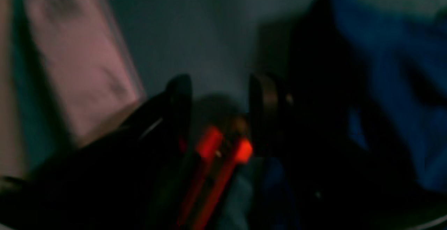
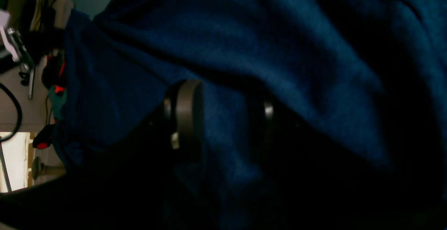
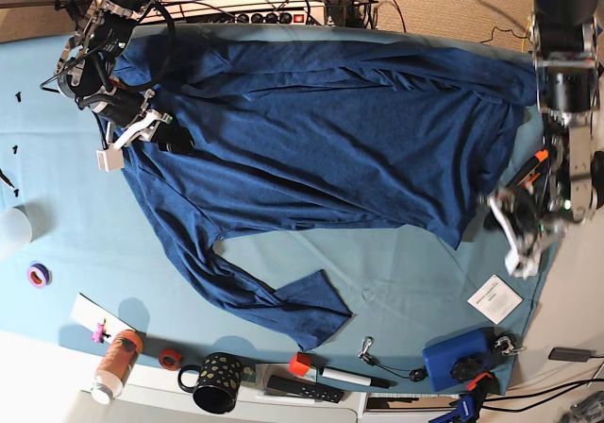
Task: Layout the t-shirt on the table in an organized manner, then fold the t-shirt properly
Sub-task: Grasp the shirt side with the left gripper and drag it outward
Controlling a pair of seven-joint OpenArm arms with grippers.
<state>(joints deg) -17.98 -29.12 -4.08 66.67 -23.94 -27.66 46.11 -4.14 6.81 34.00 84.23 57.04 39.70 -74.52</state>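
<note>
Left wrist view: the picture is badly blurred. The left gripper [image 1: 220,99] shows 2 dark fingers [image 1: 180,97] with a clear gap between them, and bright orange-red objects and the teal table [image 1: 195,30] cloth show in that gap — whether anything is held I cannot tell. The t-shirt [image 1: 391,69] appears as a blue mass off to the right, apart from the fingers. A pale pinkish sheet of paper [image 1: 80,65] lies at the left.

Right wrist view: the t-shirt [image 2: 265,41] fills nearly the whole frame in dark navy folds. The right gripper [image 2: 223,118] has its 2 fingers [image 2: 188,113] set part-way apart with navy fabric showing between them; they do not pinch the cloth.

Base view: the t-shirt [image 3: 330,149] is spread wide across the table [image 3: 406,272], wrinkled, with 1 sleeve trailing toward the near edge. The right gripper [image 3: 156,130] hovers above the shirt's left part — not in contact with the fabric. The left gripper [image 3: 519,225] hangs just beside the shirt's right edge, blurred, near the sheet of paper [image 3: 494,298]. A black mug [image 3: 215,381] and a blue box [image 3: 456,360] stand along the near edge.
</note>
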